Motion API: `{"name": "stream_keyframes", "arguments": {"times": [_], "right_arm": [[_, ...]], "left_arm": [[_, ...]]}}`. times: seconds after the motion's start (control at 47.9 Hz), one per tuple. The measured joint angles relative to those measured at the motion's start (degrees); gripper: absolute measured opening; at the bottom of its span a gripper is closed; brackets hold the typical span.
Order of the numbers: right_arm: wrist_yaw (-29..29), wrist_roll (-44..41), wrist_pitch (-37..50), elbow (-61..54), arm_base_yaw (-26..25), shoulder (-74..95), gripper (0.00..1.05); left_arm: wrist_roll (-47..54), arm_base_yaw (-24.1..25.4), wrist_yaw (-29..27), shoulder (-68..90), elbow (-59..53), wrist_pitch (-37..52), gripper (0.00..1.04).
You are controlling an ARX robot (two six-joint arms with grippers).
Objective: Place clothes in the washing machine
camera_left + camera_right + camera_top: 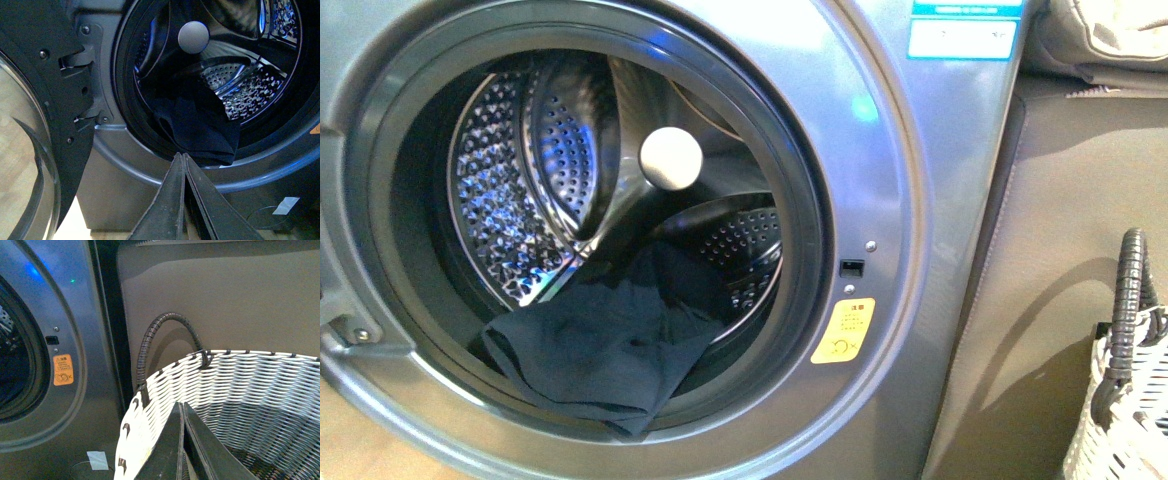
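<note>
The silver-grey washing machine [880, 170] stands with its porthole open, showing the perforated steel drum [510, 180]. The dark navy clothes [600, 345] lie in the drum mouth and hang over the dark rubber ring at the bottom. They also show in the left wrist view [200, 127]. My left gripper [183, 156] is shut and empty, just outside the porthole below the garment. My right gripper [182, 405] is shut and empty, over the white woven basket [240, 385]. Neither gripper shows in the front view.
The open door [35, 125] with its glass bowl stands beside the porthole in the left wrist view. A grey-brown panel [1040, 280] stands right of the machine. The basket with its dark handle [1128, 300] sits at the lower right. A yellow sticker [843, 330] marks the machine's front.
</note>
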Motion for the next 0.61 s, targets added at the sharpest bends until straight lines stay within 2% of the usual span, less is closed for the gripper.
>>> {"name": "stream_keyframes", "arguments": {"times": [0.125,0.167,0.501,0.564,0.606], "right_arm": [[0.0,0.0,0.0,0.0,0.0,0.0,0.02],[0.0,0.0,0.0,0.0,0.0,0.0,0.08],[0.0,0.0,0.0,0.0,0.0,0.0,0.9],[0.0,0.0,0.0,0.0,0.0,0.0,0.99],[0.0,0.0,0.0,0.0,0.0,0.0,0.98]], "left_arm": [[0.0,0.0,0.0,0.0,0.0,0.0,0.04],[-0.1,0.0,0.0,0.0,0.0,0.0,0.04],[-0.1,0.0,0.0,0.0,0.0,0.0,0.87],[0.0,0.0,0.0,0.0,0.0,0.0,0.98],[0.0,0.0,0.0,0.0,0.0,0.0,1.0]]}}
